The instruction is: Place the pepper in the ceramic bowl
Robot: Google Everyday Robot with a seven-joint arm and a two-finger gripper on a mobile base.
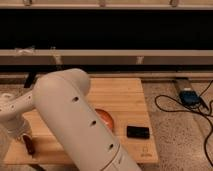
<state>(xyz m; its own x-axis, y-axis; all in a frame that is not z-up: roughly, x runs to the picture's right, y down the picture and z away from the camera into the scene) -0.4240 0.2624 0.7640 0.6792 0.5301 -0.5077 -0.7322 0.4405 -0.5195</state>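
The pepper (30, 145), small and dark red, lies on the wooden table (125, 95) near its front left corner. The ceramic bowl (106, 119), glossy orange-red, sits near the table's middle, and my big white arm hides most of it. The arm bends back to the left, and the gripper (24, 136) hangs at its end right over the pepper. The wrist hides most of the gripper. I cannot tell whether it touches the pepper.
A flat black object (137, 132) lies on the table to the right of the bowl. A blue device (189, 96) with black cables lies on the floor to the right. A dark shelf wall runs behind the table.
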